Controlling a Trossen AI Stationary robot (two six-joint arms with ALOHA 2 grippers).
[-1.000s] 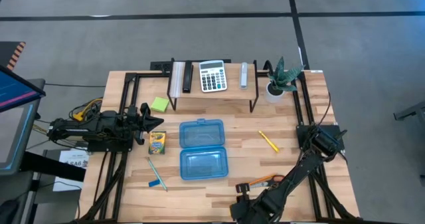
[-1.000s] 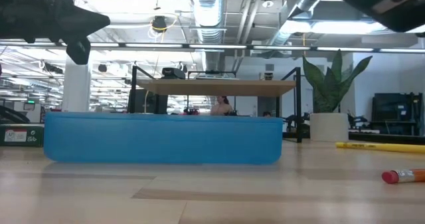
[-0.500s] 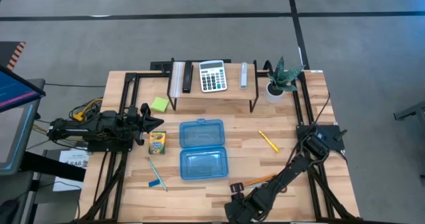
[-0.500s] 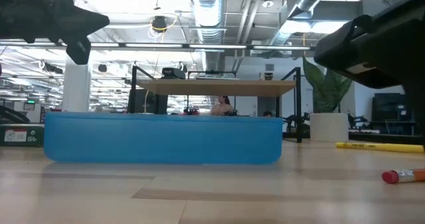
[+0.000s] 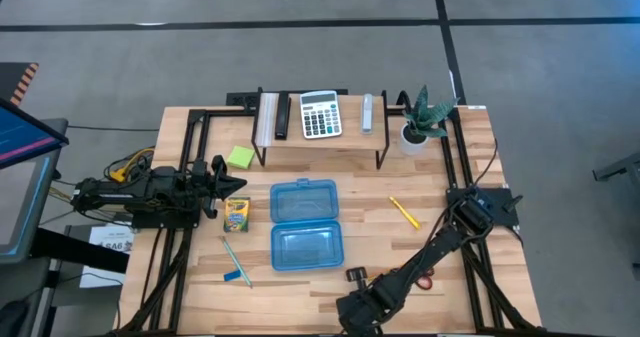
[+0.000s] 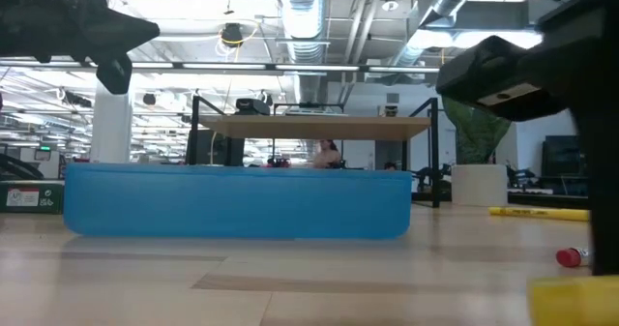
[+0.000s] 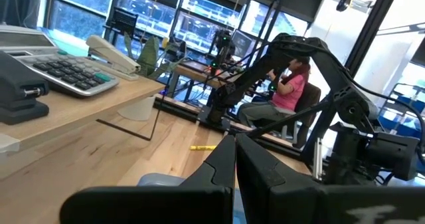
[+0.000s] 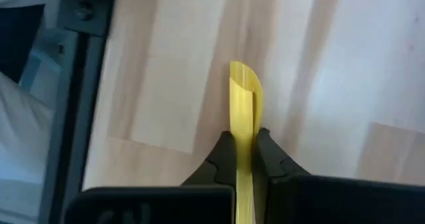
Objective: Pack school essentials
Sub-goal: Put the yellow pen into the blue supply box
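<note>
One yellow pencil (image 5: 404, 213) (image 8: 244, 117), one crayon box (image 5: 236, 213), one calculator (image 5: 320, 114).

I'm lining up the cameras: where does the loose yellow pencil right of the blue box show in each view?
High view: loose yellow pencil, right of the blue box.
Low view: far right, lying flat.
Left wrist view: small, on the table mid-picture.
Right wrist view: not in it; the right pincer grips a yellow marker.
Shared landmark: the potted plant.
</note>
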